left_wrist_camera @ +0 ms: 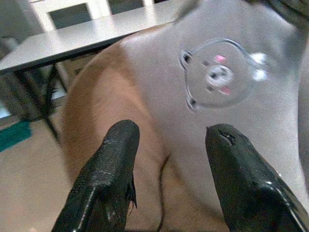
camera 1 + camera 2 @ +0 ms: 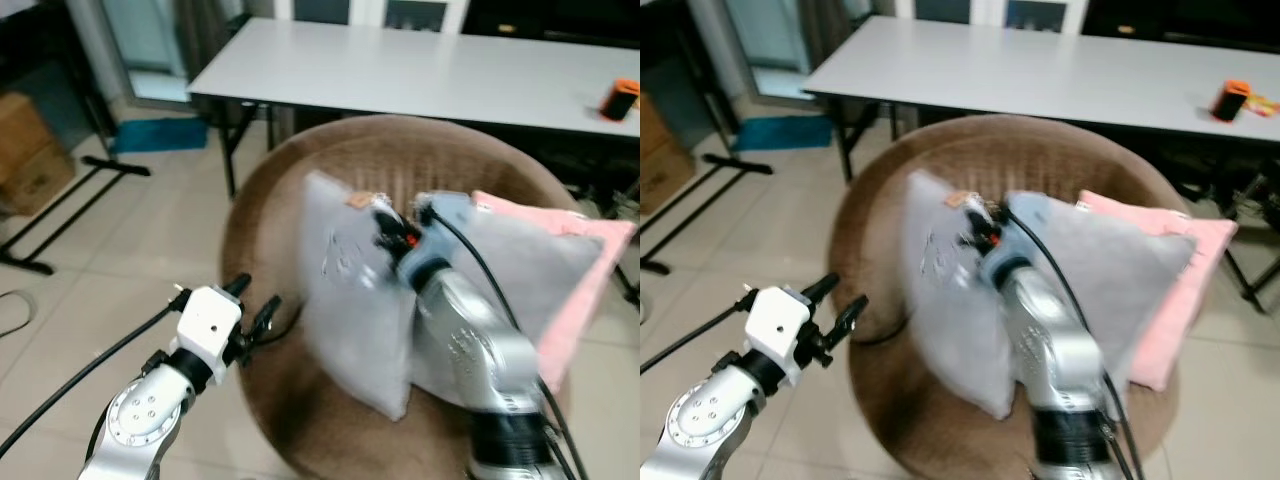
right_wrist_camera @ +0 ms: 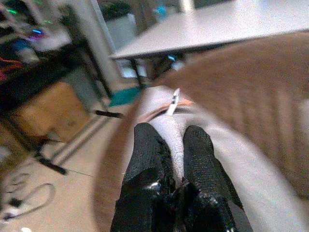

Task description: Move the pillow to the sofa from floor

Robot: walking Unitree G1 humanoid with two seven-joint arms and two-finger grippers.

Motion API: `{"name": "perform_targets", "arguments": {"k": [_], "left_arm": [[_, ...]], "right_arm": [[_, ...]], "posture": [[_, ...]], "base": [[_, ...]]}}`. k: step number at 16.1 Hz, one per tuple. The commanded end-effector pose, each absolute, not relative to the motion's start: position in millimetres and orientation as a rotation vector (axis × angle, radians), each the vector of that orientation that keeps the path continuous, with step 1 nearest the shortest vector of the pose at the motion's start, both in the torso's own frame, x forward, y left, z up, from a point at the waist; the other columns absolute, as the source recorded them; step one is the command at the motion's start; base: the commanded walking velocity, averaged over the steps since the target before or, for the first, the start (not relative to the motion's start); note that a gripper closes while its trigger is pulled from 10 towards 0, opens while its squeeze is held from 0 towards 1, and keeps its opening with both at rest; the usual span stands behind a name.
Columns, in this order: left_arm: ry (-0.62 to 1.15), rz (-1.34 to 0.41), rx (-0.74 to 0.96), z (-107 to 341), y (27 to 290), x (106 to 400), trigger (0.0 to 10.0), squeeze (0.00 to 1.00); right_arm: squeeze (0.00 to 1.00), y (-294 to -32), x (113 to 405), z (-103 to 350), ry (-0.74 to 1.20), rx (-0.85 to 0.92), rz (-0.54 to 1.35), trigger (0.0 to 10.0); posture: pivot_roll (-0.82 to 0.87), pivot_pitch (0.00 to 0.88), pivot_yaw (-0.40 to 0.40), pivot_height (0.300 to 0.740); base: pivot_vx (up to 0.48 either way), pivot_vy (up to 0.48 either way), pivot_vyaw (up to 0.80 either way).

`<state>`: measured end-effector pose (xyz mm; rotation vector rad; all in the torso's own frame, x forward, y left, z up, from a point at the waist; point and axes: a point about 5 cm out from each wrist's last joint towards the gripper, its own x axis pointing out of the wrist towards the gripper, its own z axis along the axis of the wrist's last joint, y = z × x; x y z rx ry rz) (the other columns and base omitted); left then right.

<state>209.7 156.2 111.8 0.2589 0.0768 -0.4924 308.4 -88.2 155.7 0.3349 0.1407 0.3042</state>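
A grey pillow (image 2: 350, 300) with a round printed emblem (image 1: 218, 73) stands upright on the seat of the round brown sofa chair (image 2: 262, 215). My right gripper (image 3: 173, 140) is shut on the pillow's top edge, near its small tag (image 3: 174, 100); its silver arm (image 2: 480, 350) reaches in from the lower right. My left gripper (image 2: 252, 305) is open, held just left of the chair's front rim, its fingers (image 1: 113, 159) pointing at the pillow's face without touching it.
A second grey pillow (image 2: 520, 270) and a pink pillow (image 2: 590, 275) lean on the chair's right side. Behind the chair stands a long white table (image 2: 420, 65) with an orange and black object (image 2: 620, 100). Cardboard boxes (image 2: 30, 150) and a black stand's legs (image 2: 60, 200) are at the left.
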Motion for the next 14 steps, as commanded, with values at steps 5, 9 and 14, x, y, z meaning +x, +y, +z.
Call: {"name": "perform_targets", "arguments": {"k": [5, 9, 14], "left_arm": [[0.128, -0.593, 0.265, 107.9, 151.9, 203.7, 10.0, 0.0], [0.146, -0.622, 0.276, 107.4, 152.4, 202.9, 10.0, 0.0], [0.145, -0.631, 0.285, 107.2, 152.2, 204.0, 10.0, 0.0]], "right_arm": [[0.0, -91.0, 353.0, 126.1, 0.248, 0.537, 0.185, 10.0], [0.34, -114.0, 359.4, 83.8, 0.403, 0.544, 0.037, 10.0], [1.0, -132.0, 370.8, 103.1, 0.234, 0.412, 0.125, 10.0]], "posture": [[-0.03, 0.0, -0.002, 0.74], [-0.02, 0.0, -0.002, 0.74], [-0.02, 0.0, 0.003, 0.74]], "base": [[0.0, 0.0, 0.0], [0.0, 0.0, 0.0], [0.0, 0.0, 0.0]]}}
